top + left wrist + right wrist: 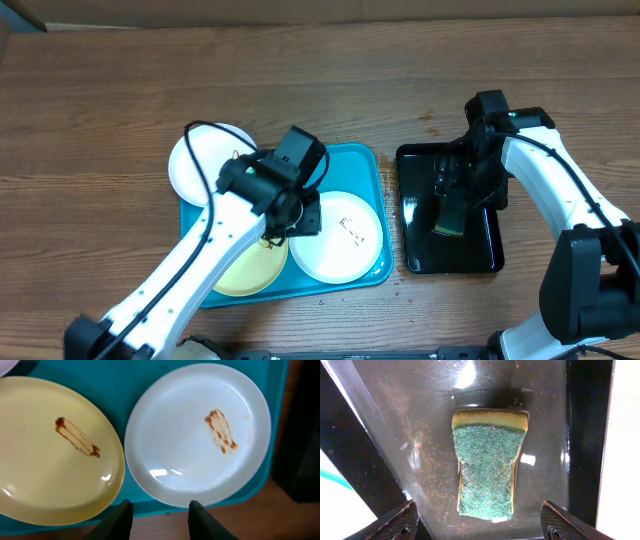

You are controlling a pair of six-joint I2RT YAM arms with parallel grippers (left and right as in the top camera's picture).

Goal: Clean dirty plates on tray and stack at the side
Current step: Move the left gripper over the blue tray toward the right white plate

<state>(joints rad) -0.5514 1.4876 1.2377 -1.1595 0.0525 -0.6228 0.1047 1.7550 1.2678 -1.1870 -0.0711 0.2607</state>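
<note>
The turquoise tray (365,165) holds a white plate (340,235) with a brown smear and a pale yellow-green plate (245,270) with a smear. Another white plate (200,165) lies at the tray's back left corner, partly off it. In the left wrist view the white plate (197,435) and yellow-green plate (55,450) lie side by side on the tray (130,390). My left gripper (160,510) is open and empty above the tray's middle. My right gripper (477,520) is open above a green and yellow sponge (487,462) on the black tray (410,425).
The black tray (415,250) lies right of the turquoise tray on the wooden table (100,90), with the sponge (447,215) in it under the right arm. The left arm reaches across the tray's left half.
</note>
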